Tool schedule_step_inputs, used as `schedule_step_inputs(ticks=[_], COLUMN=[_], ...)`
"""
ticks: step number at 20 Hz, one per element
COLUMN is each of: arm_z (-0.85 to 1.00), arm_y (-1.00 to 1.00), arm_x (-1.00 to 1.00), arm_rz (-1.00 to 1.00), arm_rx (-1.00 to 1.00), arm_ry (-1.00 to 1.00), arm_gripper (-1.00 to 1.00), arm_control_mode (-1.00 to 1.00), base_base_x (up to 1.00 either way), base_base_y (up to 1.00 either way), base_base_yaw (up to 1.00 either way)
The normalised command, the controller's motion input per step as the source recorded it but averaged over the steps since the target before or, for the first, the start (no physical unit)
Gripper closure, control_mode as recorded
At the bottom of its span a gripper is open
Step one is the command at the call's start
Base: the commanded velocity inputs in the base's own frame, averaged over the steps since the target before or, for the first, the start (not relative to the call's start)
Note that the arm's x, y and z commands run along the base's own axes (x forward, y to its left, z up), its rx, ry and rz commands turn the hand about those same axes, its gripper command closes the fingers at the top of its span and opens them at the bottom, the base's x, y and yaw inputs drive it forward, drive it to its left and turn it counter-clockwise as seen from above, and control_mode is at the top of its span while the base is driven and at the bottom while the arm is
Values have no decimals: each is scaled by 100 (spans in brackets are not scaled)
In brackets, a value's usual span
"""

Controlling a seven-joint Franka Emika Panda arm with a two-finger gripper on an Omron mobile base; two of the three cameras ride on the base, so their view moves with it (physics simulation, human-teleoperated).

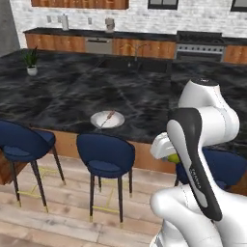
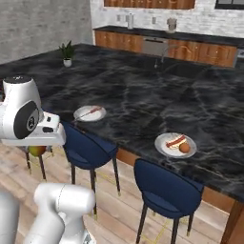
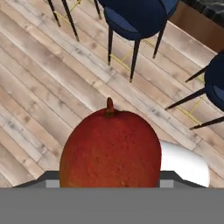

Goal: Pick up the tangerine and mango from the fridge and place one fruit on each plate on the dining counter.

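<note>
We judged the carry step underway: our gripper (image 2: 38,148) was clamped on the mango (image 3: 110,151) beside the stools, next needing a lift over the worktop (image 2: 143,100) to the near plate (image 2: 89,113).

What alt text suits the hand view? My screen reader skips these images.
A red mango with a short brown stem sits close to the camera, held in the gripper over a pale wood plank floor. Blue stools on thin dark legs stand beyond it.
</note>
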Motion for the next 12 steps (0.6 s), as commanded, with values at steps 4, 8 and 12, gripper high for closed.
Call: schedule_step_inputs(ticks=[4,8,12], arm_z=[0,0,0], arm_y=[0,0,0], arm_x=[0,0,0], arm_rz=[0,0,0], arm_rx=[0,0,0], arm_ry=[0,0,0], arm_gripper=[100,100,100], arm_control_mode=[100,100,100], base_base_x=[100,93,49], base_base_y=[96,77,64], base_base_yaw=[-50,-60,-53])
